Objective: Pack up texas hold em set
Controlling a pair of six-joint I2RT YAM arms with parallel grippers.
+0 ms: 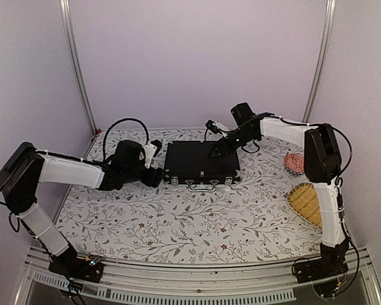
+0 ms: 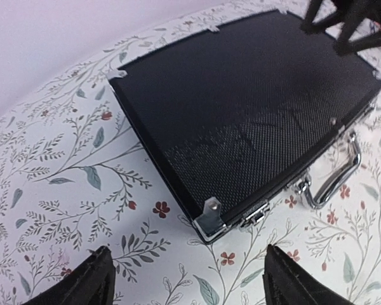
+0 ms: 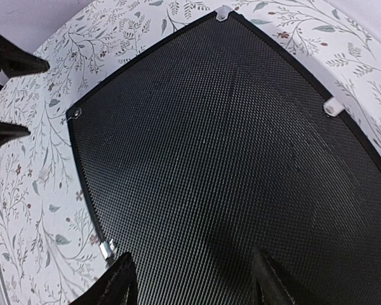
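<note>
The black case point(image 1: 200, 161) lies shut and flat on the floral cloth, its silver handle point(image 1: 201, 187) and latches facing the near side. Its textured lid takes up the upper middle and right of the left wrist view point(image 2: 247, 108) and fills the right wrist view point(image 3: 216, 152). My left gripper point(image 1: 157, 170) is open and empty, just left of the case's near left corner point(image 2: 213, 222). My right gripper point(image 1: 217, 151) is open and empty over the lid's far right part, fingertips point(image 3: 117, 283) close above it. No chips, dice, disc or cards show.
A red patterned round dish point(image 1: 294, 163) and a woven yellow basket point(image 1: 307, 203) sit at the right edge of the table. White walls with metal posts point(image 1: 79, 70) close the back. The floral cloth point(image 1: 178, 222) covers the table in front.
</note>
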